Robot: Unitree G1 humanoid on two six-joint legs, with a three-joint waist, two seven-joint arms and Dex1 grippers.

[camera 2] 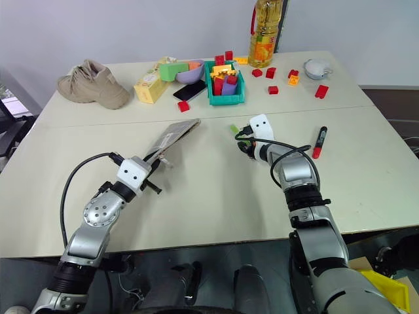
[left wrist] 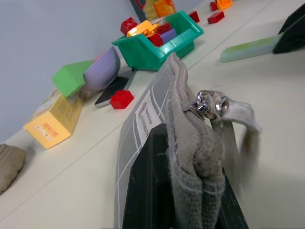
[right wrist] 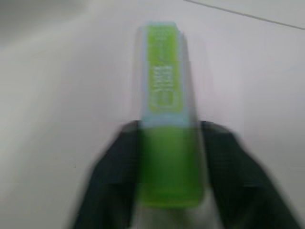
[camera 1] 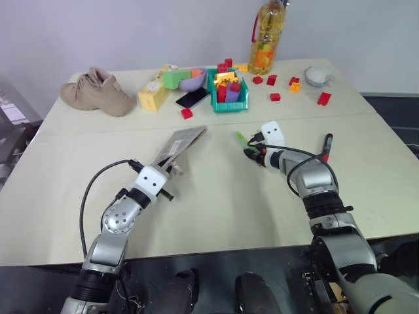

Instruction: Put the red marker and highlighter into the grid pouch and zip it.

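Meanwhile, left gripper (camera 1: 171,167): clamped on grid pouch (camera 1: 181,142), raised edge-up.
Right gripper (right wrist: 167,157): fingers flanking highlighter (right wrist: 167,143); grip unclear.
Red marker (camera 1: 327,145): on table.

Grey, pale-gridded pouch (camera 1: 181,145); lime-green highlighter (right wrist: 167,143); red-capped black marker (camera 2: 319,142); teal bin (camera 1: 229,99).

A wide, pale cream tabletop (camera 1: 216,203) carries everything. The slim red marker with black barrel (camera 1: 325,147) lies flat on it, just outboard of the right gripper (camera 1: 252,149). Beyond both grippers, along the far edge, rest a tan cloth cap (camera 1: 97,91), a yellow carton (camera 1: 154,95), a teal plastic bin (camera 1: 229,98), a bottle of yellow oil (camera 1: 267,39) and scattered small red building blocks (camera 1: 275,97).
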